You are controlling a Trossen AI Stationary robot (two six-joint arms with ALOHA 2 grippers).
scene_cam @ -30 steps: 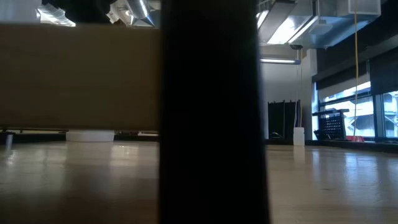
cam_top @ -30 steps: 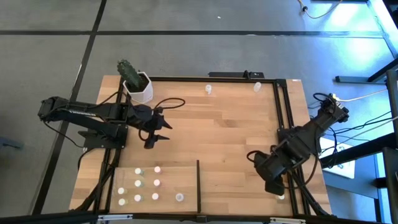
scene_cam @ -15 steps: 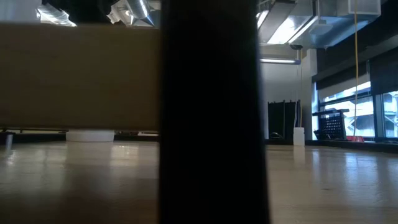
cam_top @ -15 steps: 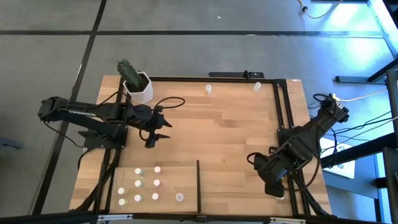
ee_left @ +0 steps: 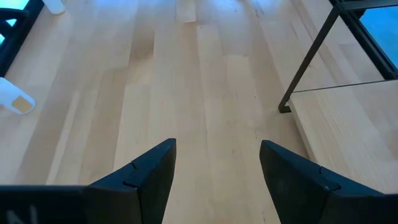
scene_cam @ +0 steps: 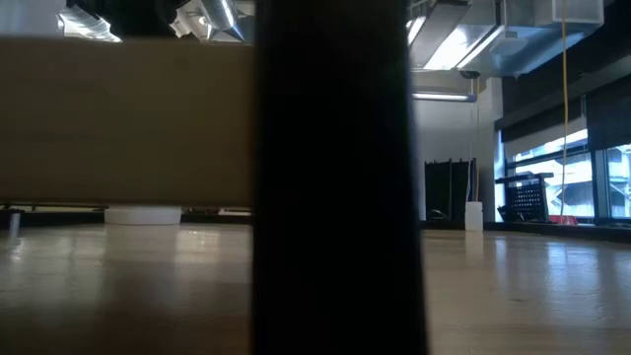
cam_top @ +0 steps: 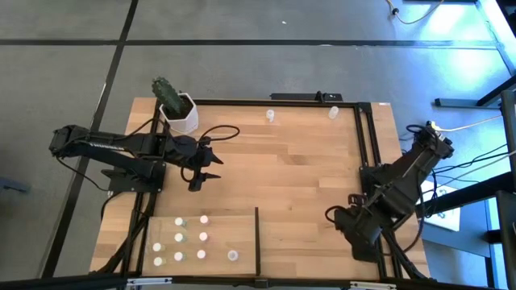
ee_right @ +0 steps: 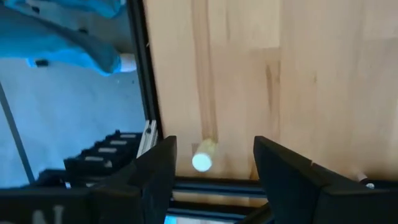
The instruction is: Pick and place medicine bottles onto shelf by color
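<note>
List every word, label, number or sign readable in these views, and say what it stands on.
None can be read.
The tiny white-capped medicine bottles on the pale light-wood shelf panel show no legible labels.
The small bottle lying on its side ahead of the right hand shows no print.
The white hexagonal cactus pot is plain.

Both grippers low, jaws apart, empty.

One camera looks straight down on the whole counter (cam_top: 282,161). Another sits at counter height, facing the room, closely blocked by a dark post (scene_cam: 330,177). Two wrist cameras look closely down at the same wood.
</note>
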